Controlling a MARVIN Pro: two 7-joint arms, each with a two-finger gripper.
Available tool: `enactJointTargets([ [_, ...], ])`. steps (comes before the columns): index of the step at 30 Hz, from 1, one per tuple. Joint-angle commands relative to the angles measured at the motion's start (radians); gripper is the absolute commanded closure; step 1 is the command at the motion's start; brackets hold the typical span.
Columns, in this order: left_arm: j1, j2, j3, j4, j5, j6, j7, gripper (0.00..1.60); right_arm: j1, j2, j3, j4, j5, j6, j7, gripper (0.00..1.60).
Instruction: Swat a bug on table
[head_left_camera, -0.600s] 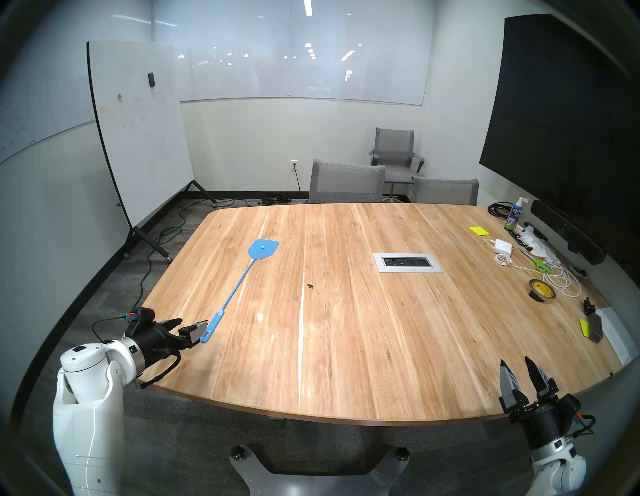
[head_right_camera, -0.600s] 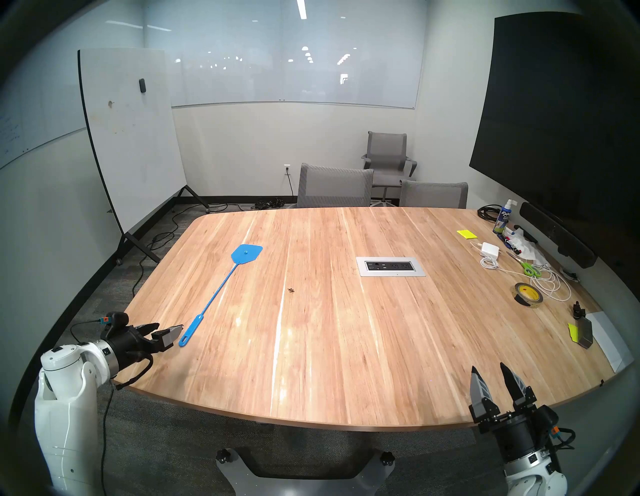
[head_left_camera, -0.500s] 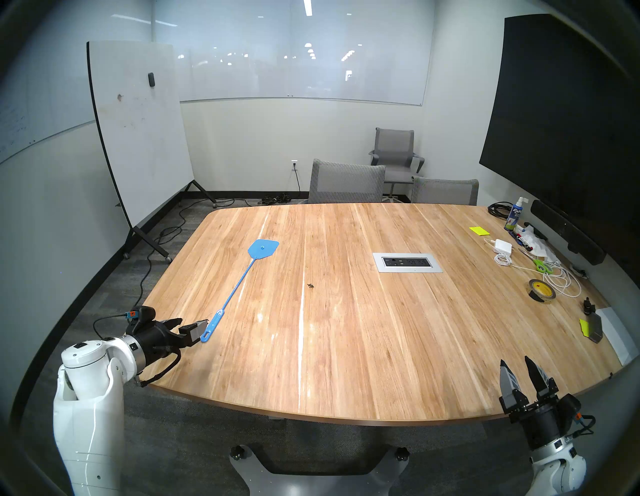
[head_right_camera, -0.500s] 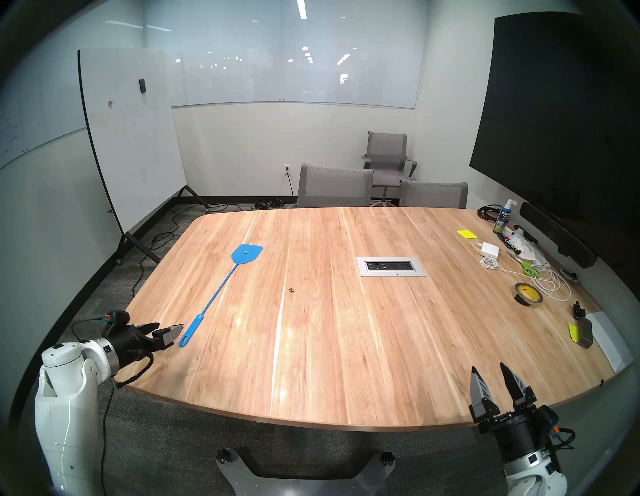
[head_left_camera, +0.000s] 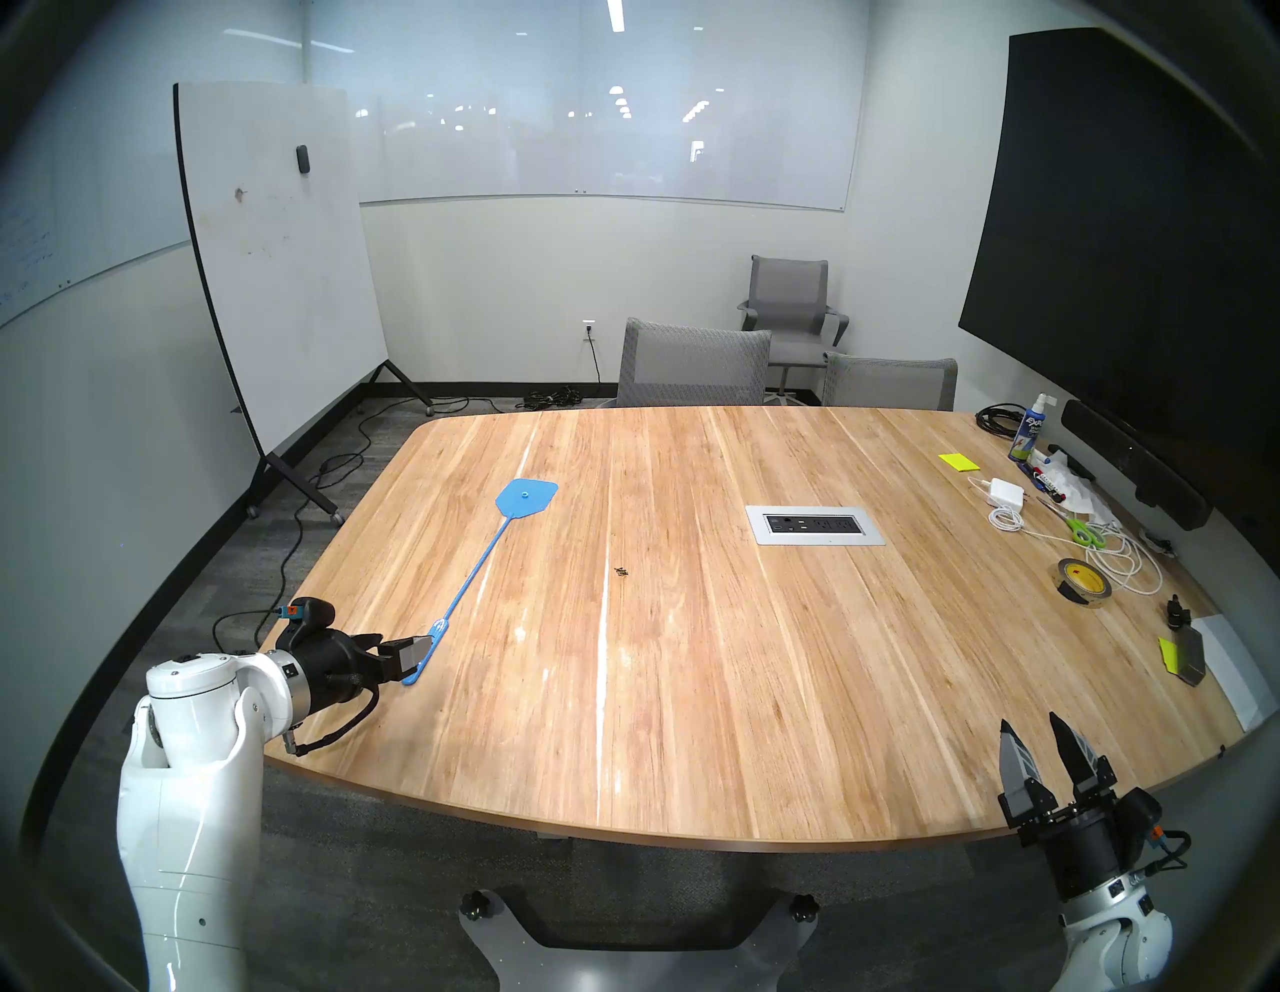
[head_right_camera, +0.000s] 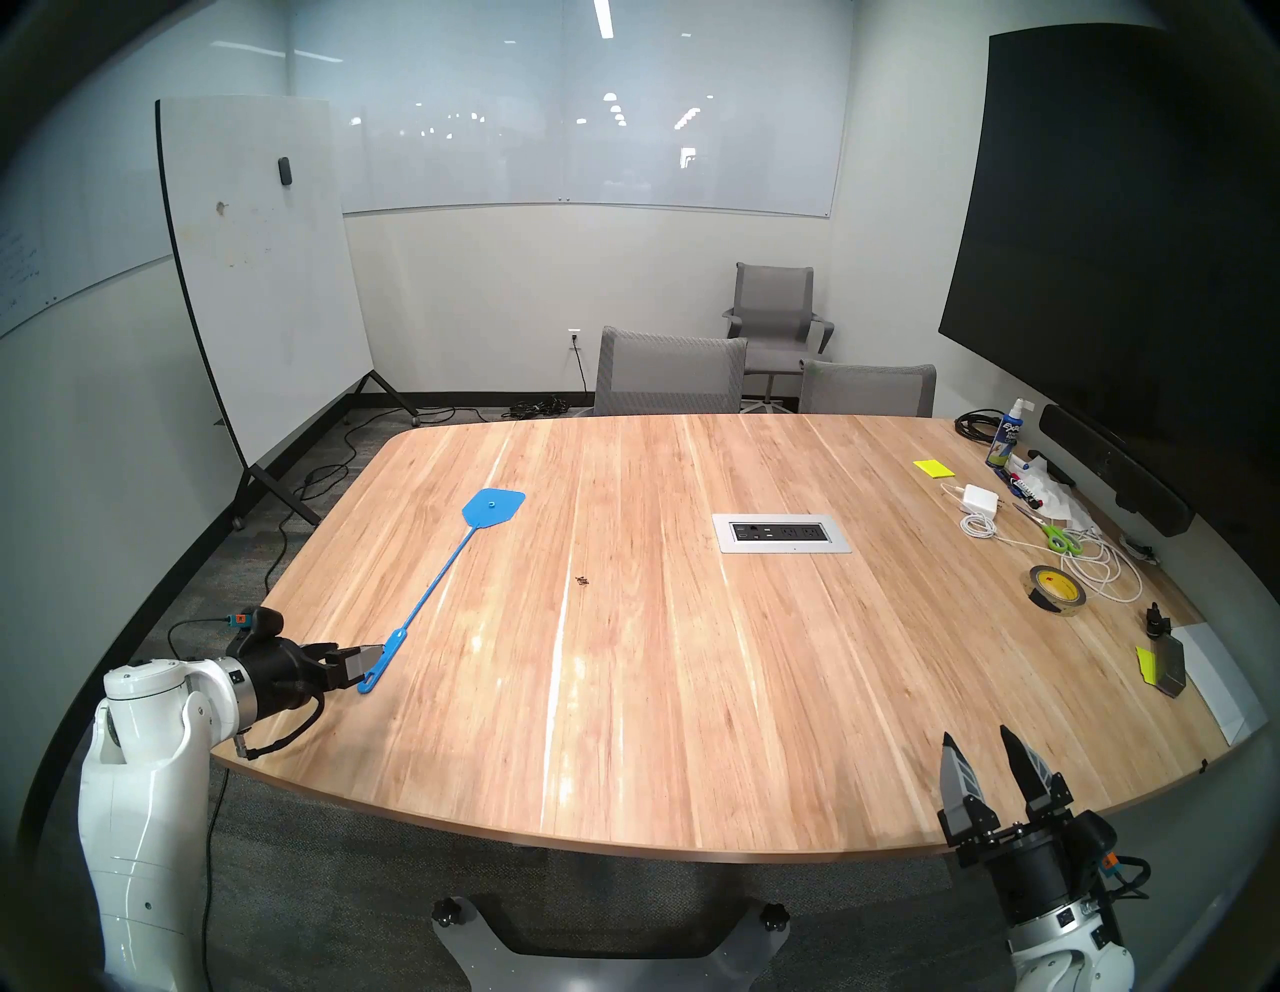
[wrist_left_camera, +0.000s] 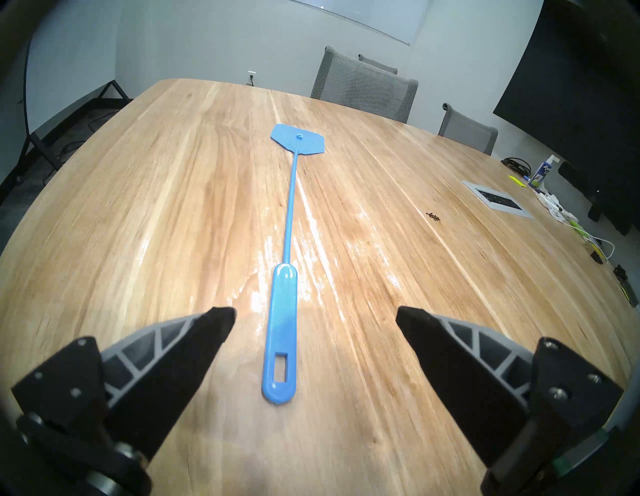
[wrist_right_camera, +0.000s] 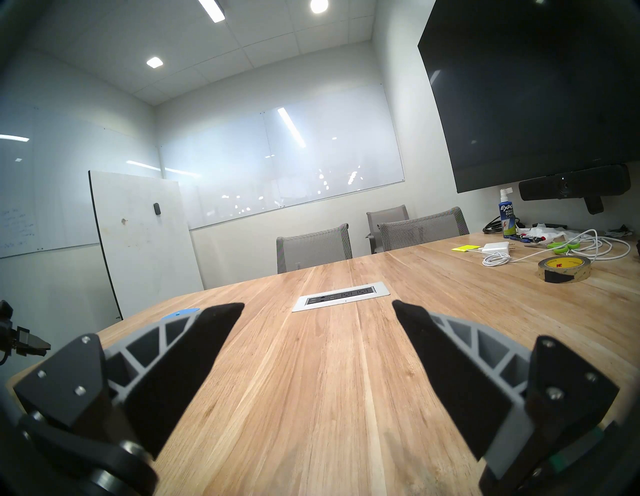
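Observation:
A blue fly swatter (head_left_camera: 478, 568) (head_right_camera: 443, 575) lies flat on the wooden table (head_left_camera: 762, 693), its head toward the far left and its grip toward me. My left gripper (head_left_camera: 405, 644) (head_right_camera: 357, 654) (wrist_left_camera: 315, 313) is open just above the tabletop. Its fingers flank the end of the swatter's grip (wrist_left_camera: 282, 332) without touching it. The bug (head_left_camera: 621, 572) (head_right_camera: 583, 580) (wrist_left_camera: 433, 217), a tiny black speck, sits mid-table to the right of the swatter's shaft. My right gripper (head_left_camera: 1029, 722) (head_right_camera: 976, 733) (wrist_right_camera: 317, 306) hangs open and empty over the near right edge.
A silver outlet panel (head_left_camera: 815, 524) is set into the table beyond the bug. Along the right side lie a tape roll (head_left_camera: 1084, 584), white charger and cable (head_left_camera: 1008, 493), green scissors (head_left_camera: 1084, 533) and a spray bottle (head_left_camera: 1030, 433). Grey chairs (head_left_camera: 692, 364) line the far edge.
My left arm has pushed forward and to the right, so its open fingers now straddle the end of the swatter's grip. The swatter, the bug and my right arm have not moved.

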Motion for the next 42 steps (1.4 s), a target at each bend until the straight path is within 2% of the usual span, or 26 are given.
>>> enactJointTargets([
  [1,-0.031,0.014,0.017,0.007,0.011,-0.012,0.003,0.00,-0.001,0.002,-0.001,-0.015,0.006,-0.001,-0.001,0.00],
  [31,-0.084,0.027,0.049,0.108,0.049,-0.050,0.019,0.00,-0.001,0.002,-0.001,-0.015,0.006,-0.001,-0.001,0.00],
  [42,-0.106,0.034,0.089,0.155,0.078,-0.074,0.029,0.00,-0.001,0.002,-0.002,-0.015,0.006,-0.001,-0.001,0.00],
])
